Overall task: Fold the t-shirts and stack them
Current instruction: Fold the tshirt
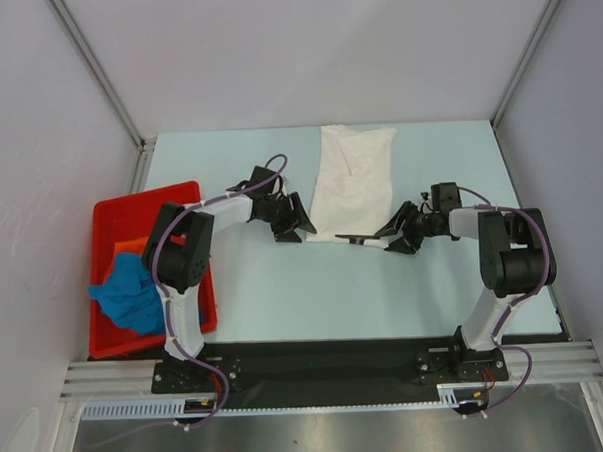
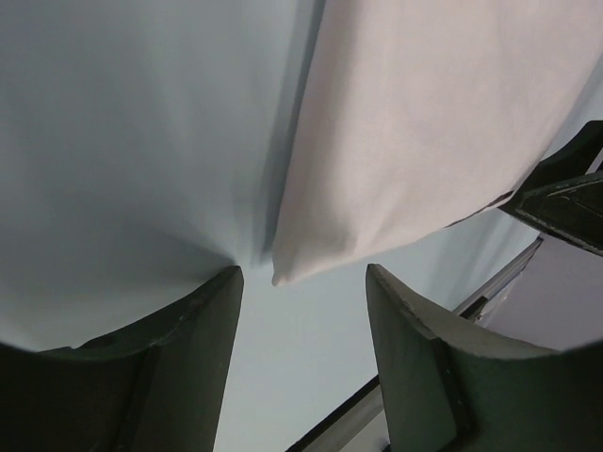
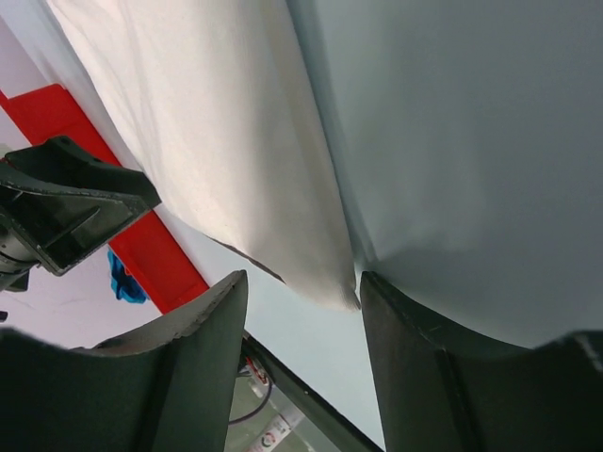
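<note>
Spread and empty, the left pincer (image 1: 289, 222) and right pincer (image 1: 402, 232) flanked the white t-shirt (image 1: 352, 184), whose long axis ran away from both along the surface (image 1: 255, 298). Its left hem corner (image 2: 279, 273) sat just ahead of the left pincer and its right hem corner (image 3: 347, 297) just ahead of the right pincer, neither arm nearer. Bare surface lay open to either side.

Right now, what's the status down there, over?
Left end effector and right end effector open, one at each near corner of the white t-shirt. Shirt lying on table, ungripped. Blue t-shirt, orange t-shirt in red bin. Nothing blocking.
</note>
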Controlling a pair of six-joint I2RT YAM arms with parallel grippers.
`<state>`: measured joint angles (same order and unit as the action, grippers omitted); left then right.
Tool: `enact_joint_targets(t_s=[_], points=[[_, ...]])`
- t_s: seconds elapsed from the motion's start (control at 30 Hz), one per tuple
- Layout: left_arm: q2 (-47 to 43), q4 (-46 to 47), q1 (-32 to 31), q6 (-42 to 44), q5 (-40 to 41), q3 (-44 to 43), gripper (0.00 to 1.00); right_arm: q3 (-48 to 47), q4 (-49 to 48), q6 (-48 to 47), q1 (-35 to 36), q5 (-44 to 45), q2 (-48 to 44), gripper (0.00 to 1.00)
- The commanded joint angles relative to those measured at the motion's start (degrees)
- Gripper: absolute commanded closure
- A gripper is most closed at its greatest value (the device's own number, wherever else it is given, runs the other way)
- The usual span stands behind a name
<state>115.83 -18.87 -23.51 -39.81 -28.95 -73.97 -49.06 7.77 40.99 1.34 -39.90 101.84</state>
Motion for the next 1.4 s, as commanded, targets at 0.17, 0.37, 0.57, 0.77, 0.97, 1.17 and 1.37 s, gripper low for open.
enact_joint_targets(t_s=[0.17, 0.37, 0.57, 0.77, 0.97, 1.17, 1.37], points=[[3.8, -2.6, -0.1, -2.5, 2.8, 0.9, 0.46, 1.1, -4.8, 3.0, 0.7, 4.6, 1.5, 0.5], [5.5, 0.9, -0.1, -3.3, -0.7, 1.0, 0.58, 0.3, -5.3, 2.8, 0.9, 5.0, 2.9, 0.66], [4.8, 1.5, 0.0, -1.9, 0.8, 2.6, 1.0, 0.4, -4.0, 1.1, 1.1, 4.4, 3.0, 1.0], [-4.6, 3.9, -0.7, -0.6, 3.9, 14.8, 1.0, 5.4, 2.1, -5.7, 2.0, 6.1, -3.0, 1.0], [-18.7, 7.4, -6.7, -4.1, 6.4, 30.6, 1.0, 17.2, 3.9, -4.7, 4.9, 7.2, -18.2, 1.0], [-31.9, 6.9, -13.9, -9.8, 9.3, 42.6, 1.0, 26.4, 14.7, -2.9, 7.6, 9.0, -38.0, 1.0], [-42.8, 0.4, -16.5, -11.0, 11.7, 41.4, 1.0, 26.1, 21.9, -3.2, 7.7, 8.5, -48.1, 1.0]])
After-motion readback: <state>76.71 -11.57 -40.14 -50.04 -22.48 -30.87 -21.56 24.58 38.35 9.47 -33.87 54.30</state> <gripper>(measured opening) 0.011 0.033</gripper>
